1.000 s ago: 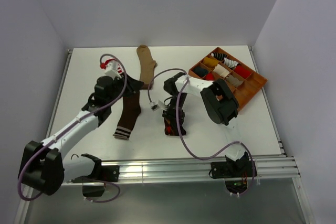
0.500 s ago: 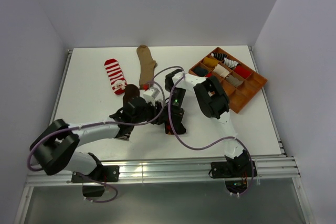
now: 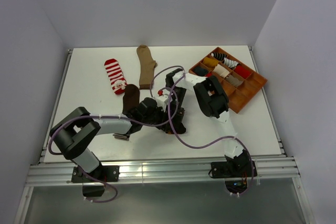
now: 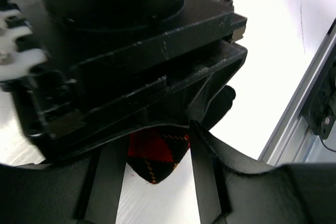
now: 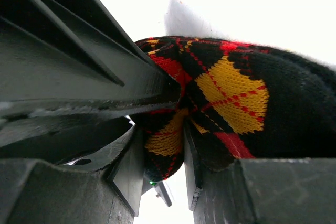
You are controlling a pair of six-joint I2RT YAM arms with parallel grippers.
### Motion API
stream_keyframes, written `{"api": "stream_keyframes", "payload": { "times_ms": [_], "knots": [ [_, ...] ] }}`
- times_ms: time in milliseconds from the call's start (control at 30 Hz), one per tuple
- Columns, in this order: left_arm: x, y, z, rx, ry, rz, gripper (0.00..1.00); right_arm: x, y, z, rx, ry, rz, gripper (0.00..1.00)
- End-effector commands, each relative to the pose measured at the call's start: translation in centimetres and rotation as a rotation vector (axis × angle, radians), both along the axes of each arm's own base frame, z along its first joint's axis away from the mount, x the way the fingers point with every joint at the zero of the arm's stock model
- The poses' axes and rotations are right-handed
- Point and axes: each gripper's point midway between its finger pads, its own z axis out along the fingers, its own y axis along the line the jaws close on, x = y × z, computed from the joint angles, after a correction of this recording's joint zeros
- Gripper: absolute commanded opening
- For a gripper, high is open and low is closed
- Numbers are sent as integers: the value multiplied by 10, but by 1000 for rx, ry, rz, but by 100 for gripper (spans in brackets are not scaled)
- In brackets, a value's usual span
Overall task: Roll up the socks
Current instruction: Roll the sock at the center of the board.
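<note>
The black argyle sock (image 5: 236, 93) is bunched at the table's middle, and my right gripper (image 5: 163, 156) is shut on a fold of it. My left gripper (image 4: 157, 182) stands open right beside it, with the sock's pointed tip (image 4: 157, 153) lying between its fingers. In the top view both grippers, left (image 3: 166, 115) and right (image 3: 177, 121), crowd over this sock (image 3: 169, 127), hiding most of it. The red-and-white striped sock (image 3: 114, 76) and the tan sock (image 3: 146, 65) lie flat at the back. My left arm partly covers the dark brown sock (image 3: 129, 97).
A brown divided tray (image 3: 257, 85) with several rolled socks stands at the back right. The table's metal front rail (image 4: 310, 103) runs close to the grippers. Purple cables loop over both arms.
My left arm has swung from the striped sock at the back left to the middle beside the right gripper, and its fingers have opened wider. The striped sock now lies flat.
</note>
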Motion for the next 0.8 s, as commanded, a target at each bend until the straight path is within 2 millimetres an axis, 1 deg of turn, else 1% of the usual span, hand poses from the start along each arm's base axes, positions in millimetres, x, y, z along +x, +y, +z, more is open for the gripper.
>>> {"api": "stream_keyframes", "payload": {
  "times_ms": [0, 67, 200, 300, 367, 400, 467, 500, 567, 667, 700, 733, 767],
  "knots": [
    [-1, -13, 12, -58, -38, -64, 55, 24, -3, -37, -18, -119, 41, 38],
    [-9, -10, 7, -65, -16, -76, 55, 27, -2, -38, -20, -128, 31, 38],
    [-15, -7, 2, -71, 7, -86, 54, 29, -3, -40, -33, -124, 10, 39],
    [-19, -3, -4, -59, 26, -88, 54, 31, -3, -41, -41, -129, 1, 39],
    [-17, 0, -9, -38, 31, -75, 52, 31, -3, -42, -45, -128, -6, 39],
    [-17, 1, -10, -35, 35, -71, 49, 32, -4, -42, -45, -129, -9, 39],
    [-16, 4, -14, -19, 47, -62, 46, 33, -3, -42, -47, -133, -14, 39],
    [-15, 5, -15, -14, 53, -59, 42, 34, -2, -43, -47, -136, -15, 39],
    [-16, 8, -19, 0, 62, -53, 40, 34, -2, -42, -49, -139, -22, 39],
    [-16, 12, -24, 14, 80, -41, 31, 37, -1, -43, -57, -141, -45, 39],
    [-15, 14, -25, 16, 83, -36, 28, 37, 0, -43, -58, -138, -49, 40],
    [-16, 16, -29, 27, 92, -30, 20, 37, 1, -42, -54, -134, -61, 40],
    [-16, 17, -31, 32, 97, -27, 16, 37, 1, -41, -52, -130, -68, 41]
  ]
}}
